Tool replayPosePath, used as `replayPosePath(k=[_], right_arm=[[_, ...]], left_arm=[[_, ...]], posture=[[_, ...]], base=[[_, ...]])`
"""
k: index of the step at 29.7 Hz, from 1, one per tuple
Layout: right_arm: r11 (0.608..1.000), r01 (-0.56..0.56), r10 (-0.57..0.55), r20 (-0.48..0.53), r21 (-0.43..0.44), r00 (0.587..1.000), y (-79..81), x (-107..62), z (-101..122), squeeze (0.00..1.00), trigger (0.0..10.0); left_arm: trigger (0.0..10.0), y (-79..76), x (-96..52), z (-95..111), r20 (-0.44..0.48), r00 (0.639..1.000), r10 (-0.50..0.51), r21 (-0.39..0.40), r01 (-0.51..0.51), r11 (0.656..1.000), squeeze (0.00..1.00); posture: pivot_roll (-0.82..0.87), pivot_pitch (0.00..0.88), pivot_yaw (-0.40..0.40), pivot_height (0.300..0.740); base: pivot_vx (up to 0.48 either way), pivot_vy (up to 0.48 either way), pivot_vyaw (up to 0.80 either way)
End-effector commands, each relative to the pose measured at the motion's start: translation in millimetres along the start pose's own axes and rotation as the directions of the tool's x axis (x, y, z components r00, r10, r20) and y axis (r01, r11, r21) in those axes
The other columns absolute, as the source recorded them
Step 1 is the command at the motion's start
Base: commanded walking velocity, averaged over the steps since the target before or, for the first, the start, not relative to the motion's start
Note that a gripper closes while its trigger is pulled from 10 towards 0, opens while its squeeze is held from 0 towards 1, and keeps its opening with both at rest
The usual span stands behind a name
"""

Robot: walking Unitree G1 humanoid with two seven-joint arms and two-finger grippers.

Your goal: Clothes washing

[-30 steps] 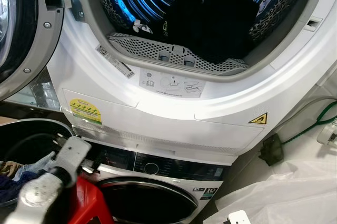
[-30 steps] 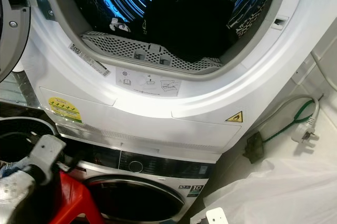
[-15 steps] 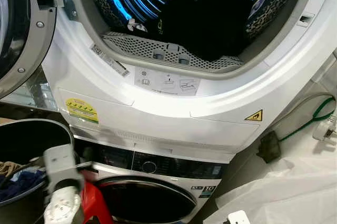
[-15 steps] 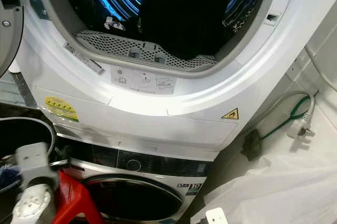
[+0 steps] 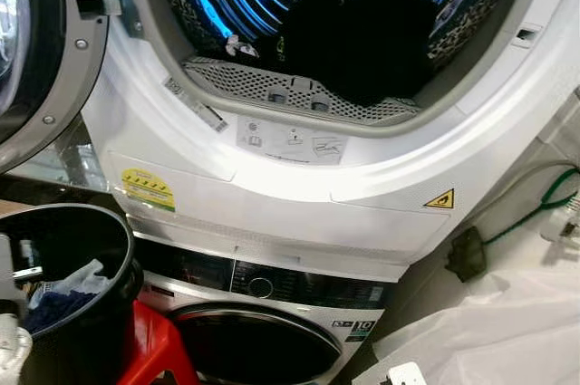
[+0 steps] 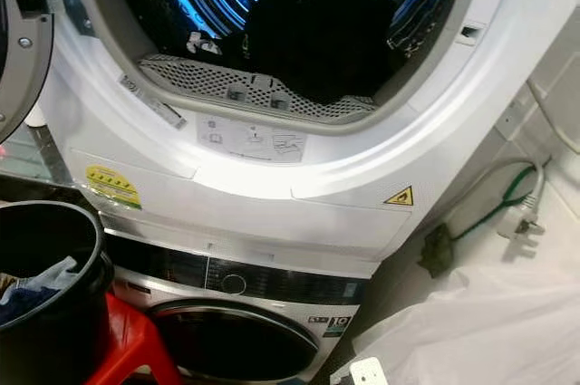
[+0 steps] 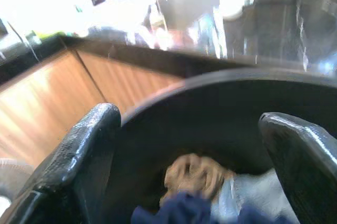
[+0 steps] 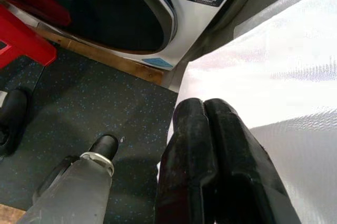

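Roughly midway, I hold my left gripper (image 7: 195, 145) wide, empty, over bucket laundry (image 7: 205, 192); right gripper (image 8: 210, 155) closed, dark clothes (image 5: 358, 36) already drummed.

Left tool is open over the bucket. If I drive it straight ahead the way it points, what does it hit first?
Most likely the laundry: the left tool points down into the black bucket, with the tan and blue clothes lying between its open fingers. Depth is unclear, so the bucket's inner wall behind them could come almost at once.
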State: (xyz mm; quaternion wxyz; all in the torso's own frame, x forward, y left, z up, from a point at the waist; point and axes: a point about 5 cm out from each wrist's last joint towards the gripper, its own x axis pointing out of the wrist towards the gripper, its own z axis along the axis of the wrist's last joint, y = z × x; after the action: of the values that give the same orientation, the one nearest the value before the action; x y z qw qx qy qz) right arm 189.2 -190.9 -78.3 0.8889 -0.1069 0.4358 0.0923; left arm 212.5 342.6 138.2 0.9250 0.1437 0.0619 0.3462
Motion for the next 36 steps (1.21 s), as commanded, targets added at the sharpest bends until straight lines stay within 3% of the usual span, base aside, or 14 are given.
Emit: replayPosePath(k=[1, 5, 8, 11, 15, 18, 19, 20, 22, 23, 27, 30, 33, 36], right_arm=[[1.0, 0.008, -0.008, -0.014, 0.002, 1.0, -2.6, -1.5, -5, 0.0, 10.0], [1.0, 0.003, -0.003, -0.02, -0.003, 1.0, -2.4, -2.0, -7, 0.0, 10.0], [1.0, 0.003, -0.003, -0.021, -0.003, 1.0, -3.1, -2.3, -7, 0.0, 10.0], [1.0, 0.002, -0.002, -0.024, -0.005, 1.0, -4.1, -2.7, -9, 0.0, 10.0], [1.0, -0.005, 0.004, -0.032, -0.018, 0.999, -5.6, -3.3, -10, 0.0, 10.0], [1.0, -0.004, 0.004, -0.03, -0.019, 1.0, -6.8, -3.4, -9, 0.0, 10.0], [1.0, -0.005, 0.004, -0.03, -0.022, 1.0, -7.2, -3.3, -9, 0.0, 10.0], [1.0, -0.005, 0.004, -0.03, -0.022, 1.0, -7.2, -3.3, -9, 0.0, 10.0], [1.0, -0.005, 0.005, -0.026, -0.025, 1.0, -7.9, -2.9, -7, 0.0, 10.0], [1.0, -0.005, 0.005, -0.026, -0.025, 1.0, -7.9, -2.9, -7, 0.0, 10.0], [1.0, -0.002, 0.002, -0.021, -0.022, 1.0, -8.9, -2.5, -5, 0.0, 10.0], [1.0, -0.001, 0.001, -0.02, -0.02, 1.0, -9.1, -2.5, -5, 0.0, 10.0], [1.0, -0.006, 0.005, -0.024, -0.024, 1.0, -7.7, -2.4, -5, 0.0, 10.0], [1.0, -0.007, 0.006, -0.024, -0.025, 1.0, -7.8, -2.4, -5, 0.0, 10.0]], left_arm=[[10.0, 12.6, 3.1, -22, -0.145, 0.989, -0.032, -0.006, 0.031, 0.999, 0.0], [10.0, 15.9, -3.1, -47, -0.297, 0.922, -0.249, 0.15, 0.303, 0.941, 0.0], [10.0, 30.7, -1.7, -53, -0.339, 0.913, -0.228, 0.179, 0.301, 0.937, 0.0], [10.0, 46.2, 5.0, -53, -0.348, 0.914, -0.209, 0.153, 0.275, 0.949, 0.0], [10.0, 55.0, 12.9, -47, -0.366, 0.893, -0.261, 0.178, 0.343, 0.922, 0.0], [10.0, 57.4, 16.5, -42, -0.399, 0.856, -0.329, 0.158, 0.418, 0.895, 0.0], [10.0, 55.0, 14.8, -41, -0.428, 0.82, -0.381, 0.147, 0.479, 0.866, 0.0], [10.0, 55.0, 14.8, -41, -0.428, 0.82, -0.381, 0.147, 0.479, 0.866, 0.0], [10.0, 49.6, 7.3, -40, -0.47, 0.732, -0.493, 0.114, 0.605, 0.788, 0.0], [10.0, 49.6, 7.3, -40, -0.47, 0.732, -0.493, 0.114, 0.605, 0.788, 0.0], [10.0, 53.4, -9.2, -31, -0.502, 0.557, -0.661, 0.101, 0.797, 0.595, 0.0], [10.0, 57.0, -7.9, -25, -0.488, 0.552, -0.676, 0.097, 0.804, 0.587, 0.0], [10.0, 57.7, -5.1, -15, -0.454, 0.519, -0.724, 0.116, 0.84, 0.53, 0.0], [10.0, 57.0, -1.0, -11, -0.45, 0.525, -0.723, 0.118, 0.837, 0.535, 0.0]], posture=[[0.2, 0.0, -0.139, 0.74], [0.2, 0.0, -0.14, 0.74], [0.2, 0.0, -0.144, 0.74], [0.2, 0.0, -0.145, 0.74], [0.2, 0.0, -0.154, 0.74], [0.2, 0.0, -0.158, 0.74], [0.2, 0.0, -0.158, 0.74], [0.2, 0.0, -0.158, 0.74], [0.2, 0.0, -0.156, 0.74], [0.2, 0.0, -0.156, 0.74], [0.21, 0.0, -0.155, 0.74], [0.21, 0.0, -0.155, 0.74], [0.22, 0.0, -0.158, 0.74], [0.22, 0.0, -0.161, 0.74]], base=[[0.0, 0.0, 0.0], [0.0, 0.0, 0.0], [0.0, 0.0, 0.0], [0.0, 0.0, 0.0], [0.0, 0.0, 0.0], [0.0, 0.0, 0.0], [0.0, 0.0, 0.0], [0.0, 0.0, 0.0], [0.0, 0.0, 0.0], [0.0, 0.0, 0.0], [0.0, 0.0, 0.0], [0.0, 0.0, 0.0], [0.0, 0.0, 0.0], [0.0, 0.0, 0.0]])
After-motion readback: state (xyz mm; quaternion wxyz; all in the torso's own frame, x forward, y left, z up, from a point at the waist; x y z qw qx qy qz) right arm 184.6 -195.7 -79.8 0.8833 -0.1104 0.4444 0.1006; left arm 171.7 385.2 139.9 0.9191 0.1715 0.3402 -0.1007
